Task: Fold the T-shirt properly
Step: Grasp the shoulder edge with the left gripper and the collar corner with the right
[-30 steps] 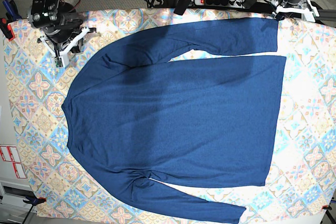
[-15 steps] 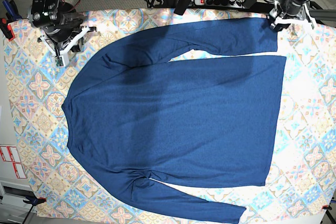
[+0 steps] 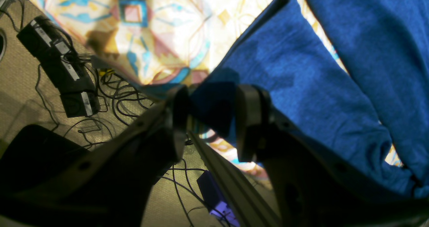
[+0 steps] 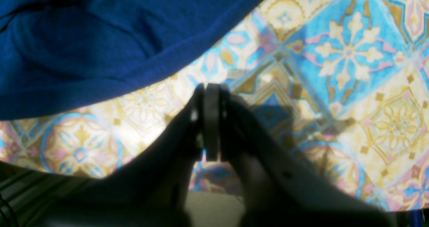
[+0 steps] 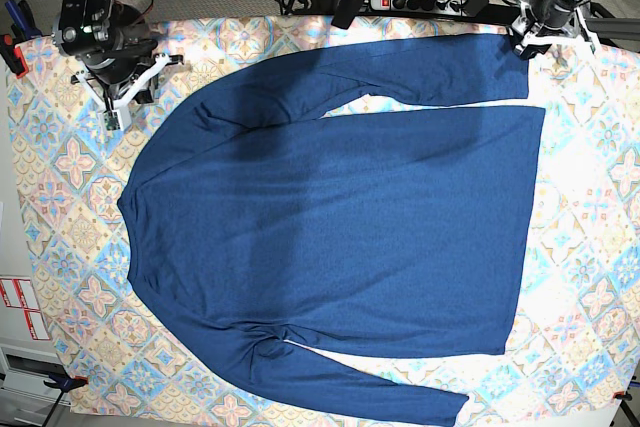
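Looking at the T-shirt (image 5: pixel 330 217) lying spread flat across the tile-patterned tablecloth (image 5: pixel 70 207) on the worktop, collar toward the left, hem toward the right, one sleeve running along the far edge and the other along the near edge. Seeing the left gripper (image 3: pixel 209 119) up at the far right corner, right at the cuff of the far sleeve (image 3: pixel 291 76), fingers standing partly apart with a dark blue bit of the cuff corner showing through the gap; not pinching it yet, just hovering above it while it lies flat on the cloth. Meanwhile noticing the right gripper (image 4: pixel 211 119) over at the far left, pressed fully together, holding nothing, hovering over bare tablecloth just beside the shoulder edge of the shirt. Guessing the step in hand is grabbing that far sleeve to fold it in over the body. For doing it well: getting both layers of the cuff between the fingers before lifting, not just the top one; lifting only enough for the sleeve to clear the body, then carrying it toward the near side and laying it straight. Also watching the worktop edge and the cables (image 3: pixel 110 99) hanging just past it.
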